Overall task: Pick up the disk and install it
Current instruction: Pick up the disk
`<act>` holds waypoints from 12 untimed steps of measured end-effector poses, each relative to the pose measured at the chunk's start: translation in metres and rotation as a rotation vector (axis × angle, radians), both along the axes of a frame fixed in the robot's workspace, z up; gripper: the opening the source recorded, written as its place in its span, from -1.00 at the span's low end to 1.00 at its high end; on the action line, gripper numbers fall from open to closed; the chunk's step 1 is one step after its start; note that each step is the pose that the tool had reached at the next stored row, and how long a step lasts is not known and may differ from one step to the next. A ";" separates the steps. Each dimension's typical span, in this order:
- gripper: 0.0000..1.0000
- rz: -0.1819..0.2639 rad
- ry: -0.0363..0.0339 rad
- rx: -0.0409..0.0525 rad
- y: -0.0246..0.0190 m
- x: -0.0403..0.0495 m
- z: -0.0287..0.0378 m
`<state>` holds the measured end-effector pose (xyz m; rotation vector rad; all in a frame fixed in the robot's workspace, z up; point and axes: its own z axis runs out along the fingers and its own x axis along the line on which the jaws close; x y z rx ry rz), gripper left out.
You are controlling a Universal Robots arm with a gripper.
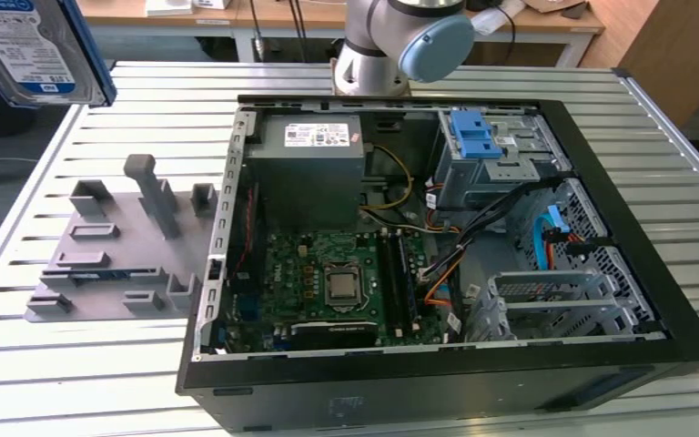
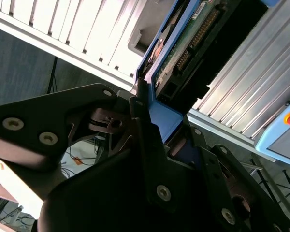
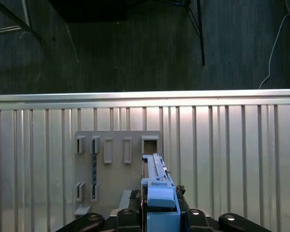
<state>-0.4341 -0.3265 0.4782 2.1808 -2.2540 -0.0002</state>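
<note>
The disk (image 1: 28, 45), a silver hard drive with a white-and-blue label in a blue bracket, hangs high at the exterior view's upper left, well above the table. In the second wrist view my gripper (image 2: 159, 121) is shut on the disk (image 2: 183, 43) at its blue bracket, and the drive's green circuit board shows. The first wrist view looks along the disk (image 3: 154, 181) edge-on, with the gripper (image 3: 159, 210) clamped on its blue end. Below it lies the grey holder plate (image 3: 118, 169).
An open black computer case (image 1: 641, 218) lies on the slatted metal table (image 1: 106, 382), with a drive bay and its ridged blue latch (image 1: 476, 137) at the far right. The grey holder plate (image 1: 119, 246) with upright slots sits left of the case. The arm's base (image 1: 380, 45) stands behind.
</note>
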 end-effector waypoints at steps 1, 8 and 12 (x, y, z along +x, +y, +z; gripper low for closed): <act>-0.27 0.000 0.0001 0.0000 0.0000 0.0000 0.0009; -0.27 0.000 0.0001 0.0000 0.0000 0.0001 0.0018; -0.27 0.000 0.0000 0.0000 0.0000 0.0018 0.0017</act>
